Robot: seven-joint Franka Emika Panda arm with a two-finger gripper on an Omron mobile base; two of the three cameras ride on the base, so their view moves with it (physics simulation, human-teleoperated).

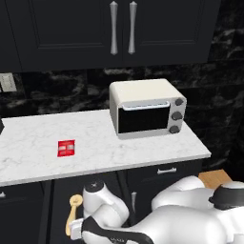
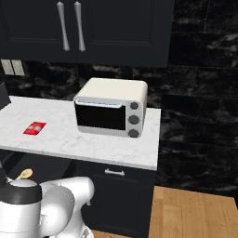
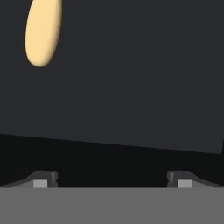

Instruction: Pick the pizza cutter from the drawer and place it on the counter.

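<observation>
The pizza cutter (image 1: 72, 214) is tan with a round head and a slim handle. It lies in the open black drawer (image 1: 59, 202) below the white marble counter (image 1: 105, 143), just left of my arm. In the right base view its head (image 2: 25, 174) peeks out beside my arm, under the counter (image 2: 60, 139). In the hand view my gripper (image 3: 112, 181) is open, its fingertips (image 3: 43, 180) wide apart over the drawer's dark floor (image 3: 131, 87). The rounded end of the cutter's handle (image 3: 42, 33) lies at the upper left, away from the fingers, which hold nothing.
A white toaster oven (image 1: 145, 107) (image 2: 111, 111) stands at the counter's right end. A flat red packet (image 1: 66, 148) (image 2: 35, 128) lies on the slab to the left. A narrower drawer with a short silver handle (image 1: 167, 170) sits under the oven. Black cabinets hang above.
</observation>
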